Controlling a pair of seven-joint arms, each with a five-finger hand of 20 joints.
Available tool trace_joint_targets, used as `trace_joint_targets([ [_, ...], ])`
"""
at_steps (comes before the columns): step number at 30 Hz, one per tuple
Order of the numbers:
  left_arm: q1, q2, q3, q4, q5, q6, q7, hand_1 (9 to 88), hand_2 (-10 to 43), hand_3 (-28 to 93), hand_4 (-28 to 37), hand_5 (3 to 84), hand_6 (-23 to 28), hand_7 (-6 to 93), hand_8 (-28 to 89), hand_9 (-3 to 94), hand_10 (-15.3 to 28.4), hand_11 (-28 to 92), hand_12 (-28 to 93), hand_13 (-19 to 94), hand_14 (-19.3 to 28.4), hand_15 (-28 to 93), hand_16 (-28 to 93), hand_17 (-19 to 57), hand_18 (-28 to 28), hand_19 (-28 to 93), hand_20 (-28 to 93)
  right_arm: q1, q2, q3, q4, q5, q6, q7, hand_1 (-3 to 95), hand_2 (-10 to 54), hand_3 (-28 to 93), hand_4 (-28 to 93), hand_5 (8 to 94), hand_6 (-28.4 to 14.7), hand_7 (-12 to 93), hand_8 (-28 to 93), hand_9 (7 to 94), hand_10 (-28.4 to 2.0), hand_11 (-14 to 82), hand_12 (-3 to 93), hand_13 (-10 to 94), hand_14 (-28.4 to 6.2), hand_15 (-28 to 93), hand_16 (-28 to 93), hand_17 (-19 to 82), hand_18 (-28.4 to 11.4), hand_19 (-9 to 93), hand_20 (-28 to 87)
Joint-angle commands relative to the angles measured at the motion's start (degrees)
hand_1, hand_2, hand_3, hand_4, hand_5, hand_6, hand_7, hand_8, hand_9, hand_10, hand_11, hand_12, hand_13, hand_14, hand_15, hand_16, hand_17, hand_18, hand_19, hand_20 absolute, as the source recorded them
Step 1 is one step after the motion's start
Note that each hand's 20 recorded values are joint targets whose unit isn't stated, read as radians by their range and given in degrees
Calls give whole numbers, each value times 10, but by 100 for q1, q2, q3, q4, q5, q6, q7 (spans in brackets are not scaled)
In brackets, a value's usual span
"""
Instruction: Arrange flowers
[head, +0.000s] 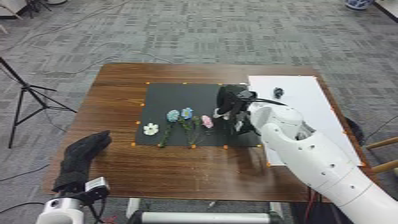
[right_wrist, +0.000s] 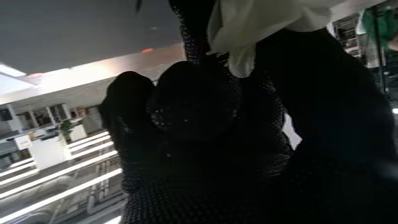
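On the brown wooden table (head: 187, 172), we locate the black mat (head: 178, 94). Our left hand (head: 84, 151), near left, has fingers straight and together. Our right hand (head: 233, 100), over the mat's right part, pinches a white flower (right_wrist: 249, 22) between thumb and fingers. We judge it light, with soft, easily creased petals: grip the stem.

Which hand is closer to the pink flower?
The right one. The right hand is just to the right of the pink flower and a bit farther forward. The left hand is much farther away, off to the flower's left and nearer the robot.
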Motion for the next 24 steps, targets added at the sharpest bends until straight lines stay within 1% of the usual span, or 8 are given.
trace_joint_targets([
  [1,-20,-63,32,-10,20,-50,-53,276,33,696,-256,511,23,179,-93,498,140,217,111,361,162,188,3,21,132,132,172,96,24,154,-51,-12,-213,-4,567,-95,571,-166,733,-8,274,113,842,-103,131,368,853,-34,648,363,584,-160,932,593],
  [3,0,-65,23,-16,20,-64,-47,276,32,697,-256,511,23,179,-92,498,140,217,111,360,162,188,4,21,132,133,172,88,30,189,-61,-25,-330,-11,549,-95,566,-165,716,-11,265,113,820,-102,141,355,848,-34,648,365,579,-161,932,596],
  [5,17,-65,15,-20,17,-52,-38,277,32,696,-257,511,23,180,-92,497,140,217,111,361,162,187,3,21,132,133,172,61,45,236,-91,-39,-429,6,514,-95,571,-163,686,-11,248,104,773,-114,180,274,838,-38,649,367,569,-163,932,592],
  [8,30,-59,-2,-26,16,-46,-43,276,31,697,-256,511,24,179,-92,497,140,217,111,360,162,186,3,21,132,133,172,60,67,317,-113,-73,-637,19,403,-95,647,-167,611,-14,205,-72,683,-142,146,200,814,-50,636,355,540,-172,932,573],
  [15,50,-61,-9,-30,18,-72,-51,275,30,698,-256,511,24,179,-92,497,139,216,111,360,162,185,4,21,132,134,172,111,255,391,-162,-189,-606,5,333,-95,649,-162,525,-31,149,-68,577,-164,80,181,782,-69,631,343,505,-186,929,540],
  [16,-1,-40,9,-6,18,-85,-61,275,30,699,-255,510,24,179,-91,497,139,216,111,359,163,185,4,21,132,134,172,154,343,364,-213,-204,-575,63,328,-95,651,-161,517,-32,145,-65,566,-165,78,181,781,-69,632,341,504,-187,929,538],
  [20,53,-38,-25,-30,19,-80,-54,274,29,698,-254,510,23,179,-92,497,140,216,111,360,162,186,5,21,132,134,171,287,564,410,-315,-474,-571,33,301,-95,651,-159,463,-42,116,-55,468,-180,55,170,758,-80,633,334,488,-193,918,528],
  [24,50,-34,-31,-29,35,-119,-70,273,26,700,-254,509,24,178,-92,496,139,216,111,360,161,186,4,20,133,134,172,441,807,473,-323,-820,-568,25,269,-95,653,-160,414,-54,89,-47,411,-196,41,158,734,-92,637,327,466,-204,903,525],
])
